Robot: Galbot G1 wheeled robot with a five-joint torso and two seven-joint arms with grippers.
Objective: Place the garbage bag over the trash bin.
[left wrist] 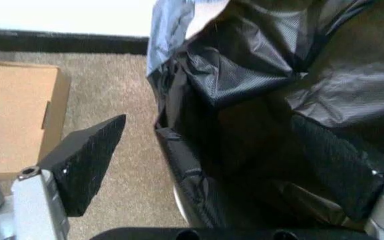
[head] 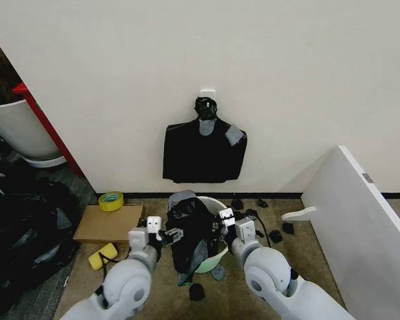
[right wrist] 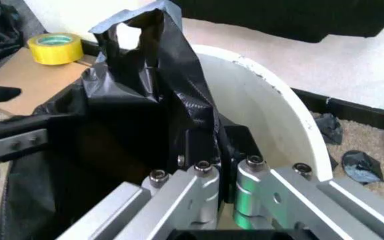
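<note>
The garbage bag (head: 190,230) hangs bunched over the left side of the trash bin (head: 217,257), whose far rim is bare. The left gripper (left wrist: 205,165) has its fingers spread, one inside the bag's mouth and one out over the carpet (left wrist: 118,95), while the right gripper (right wrist: 209,145) is clamped on a fold of the bag inside the bin. The thin plastic could slip off the left finger or tear at the right pinch if the arms pull apart unevenly, and a sideways tug could tip the bin.

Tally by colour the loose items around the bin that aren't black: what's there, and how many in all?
Yellow: 2, tape roll and flat pad
Brown: 1, cardboard box
Grey: 1, crumpled plastic scrap beside the bin
Total: 4
</note>
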